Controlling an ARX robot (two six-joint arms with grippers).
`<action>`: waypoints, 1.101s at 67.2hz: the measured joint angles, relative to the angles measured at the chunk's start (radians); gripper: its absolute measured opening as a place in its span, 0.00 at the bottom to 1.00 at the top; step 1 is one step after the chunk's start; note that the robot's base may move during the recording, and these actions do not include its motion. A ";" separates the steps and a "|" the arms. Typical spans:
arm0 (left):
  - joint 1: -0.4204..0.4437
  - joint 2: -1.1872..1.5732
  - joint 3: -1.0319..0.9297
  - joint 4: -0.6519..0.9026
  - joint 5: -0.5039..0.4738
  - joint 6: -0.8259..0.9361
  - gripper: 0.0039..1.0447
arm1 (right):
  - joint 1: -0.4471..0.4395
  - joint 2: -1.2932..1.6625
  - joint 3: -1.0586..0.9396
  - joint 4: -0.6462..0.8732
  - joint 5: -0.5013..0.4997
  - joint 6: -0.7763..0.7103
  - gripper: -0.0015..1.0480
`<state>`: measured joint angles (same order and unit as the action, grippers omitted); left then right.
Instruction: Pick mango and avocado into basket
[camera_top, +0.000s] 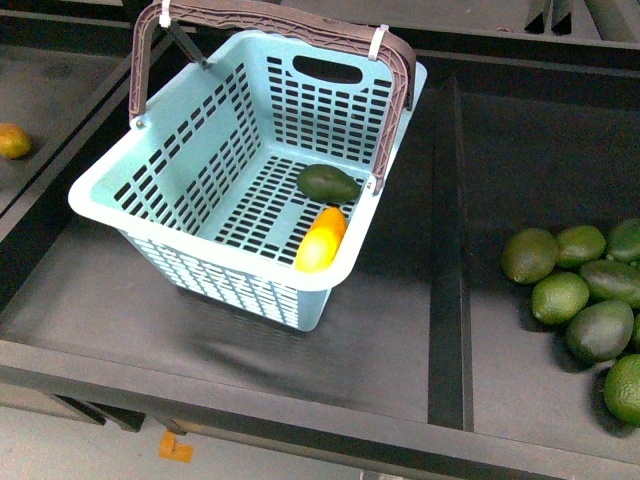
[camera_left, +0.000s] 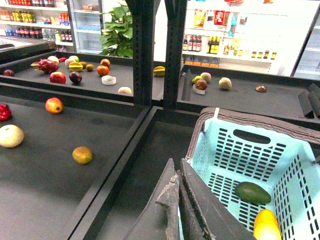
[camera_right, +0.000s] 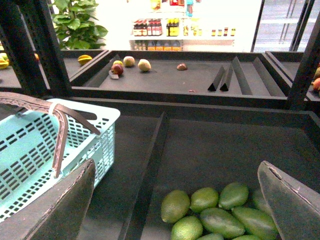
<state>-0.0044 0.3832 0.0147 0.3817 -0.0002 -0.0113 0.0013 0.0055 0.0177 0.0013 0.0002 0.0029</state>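
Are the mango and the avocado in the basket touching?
Apart. The left wrist view shows teal basket floor between the avocado and the mango.

The basket (camera_top: 165, 205) is smooth teal plastic with a ribbed brown handle (camera_top: 290, 18); the mango (camera_top: 320, 240) looks glossy, the avocado (camera_top: 327, 183) smooth, the tabletop (camera_top: 380, 330) matt black.

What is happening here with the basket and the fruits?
Nothing is being held now. The mango and the avocado both lie inside the teal basket, side by side near one wall. The right claw is open above a pile of green avocados; the left claw looks shut beside the basket.
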 joint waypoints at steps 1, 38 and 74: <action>0.000 -0.009 0.000 -0.008 0.000 0.000 0.02 | 0.000 0.000 0.000 0.000 0.000 0.000 0.92; 0.000 -0.344 0.000 -0.368 0.000 0.000 0.02 | 0.000 0.000 0.000 0.000 0.000 0.000 0.92; 0.000 -0.377 0.000 -0.380 0.000 0.000 0.16 | 0.000 0.000 0.000 0.000 0.000 0.000 0.92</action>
<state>-0.0040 0.0063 0.0151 0.0013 -0.0006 -0.0113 0.0013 0.0051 0.0177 0.0013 0.0002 0.0029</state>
